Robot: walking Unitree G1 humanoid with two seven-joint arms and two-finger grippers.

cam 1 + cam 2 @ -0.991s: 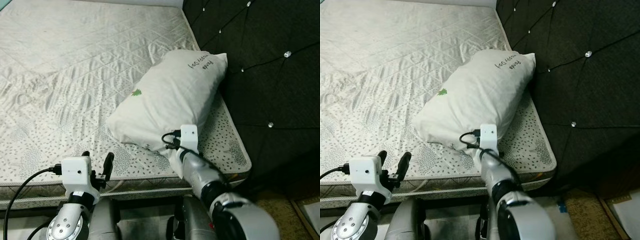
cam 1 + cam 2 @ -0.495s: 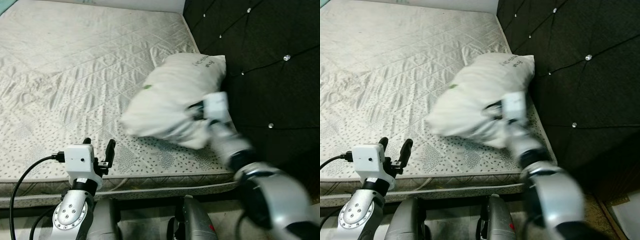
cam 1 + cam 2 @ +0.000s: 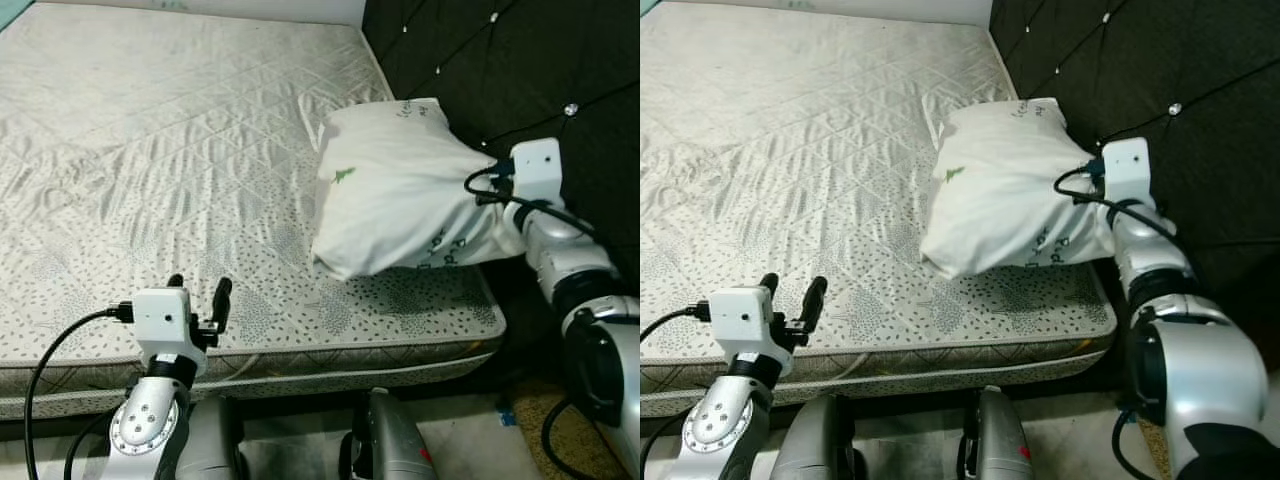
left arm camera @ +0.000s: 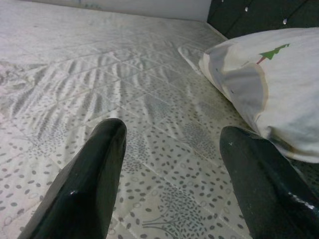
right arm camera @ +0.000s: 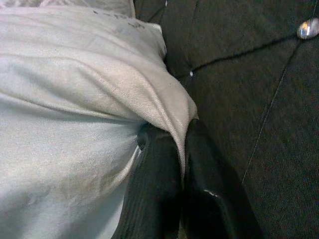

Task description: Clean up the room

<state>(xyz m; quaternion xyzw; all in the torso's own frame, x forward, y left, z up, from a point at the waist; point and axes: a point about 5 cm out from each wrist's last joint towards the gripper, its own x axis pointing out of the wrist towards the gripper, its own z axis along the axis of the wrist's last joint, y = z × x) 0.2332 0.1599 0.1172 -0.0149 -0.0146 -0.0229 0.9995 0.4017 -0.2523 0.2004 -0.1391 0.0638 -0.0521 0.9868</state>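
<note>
A white pillow (image 3: 400, 190) with a small green tree print lies at the mattress's right side, close to the dark headboard. My right gripper (image 5: 182, 167) is shut on a fold of cloth at the pillow's right corner, and that end is raised off the mattress (image 3: 150, 150). My right arm (image 3: 550, 235) reaches in from the right, along the headboard. Over the mattress's front edge my left gripper (image 3: 198, 290) is open, with nothing between its fingers (image 4: 84, 189). The pillow (image 4: 269, 84) lies ahead of it and to its right.
The black tufted headboard (image 3: 520, 70) with shiny studs runs along the bed's right side. The grey-white quilted mattress stretches wide and bare to the left of the pillow. A strip of floor (image 3: 300, 440) lies below the bed's front edge.
My right arm swung to the right and up with the pillow's corner. The pillow turned from lying slantwise near the front edge to resting by the headboard. The left arm stayed put.
</note>
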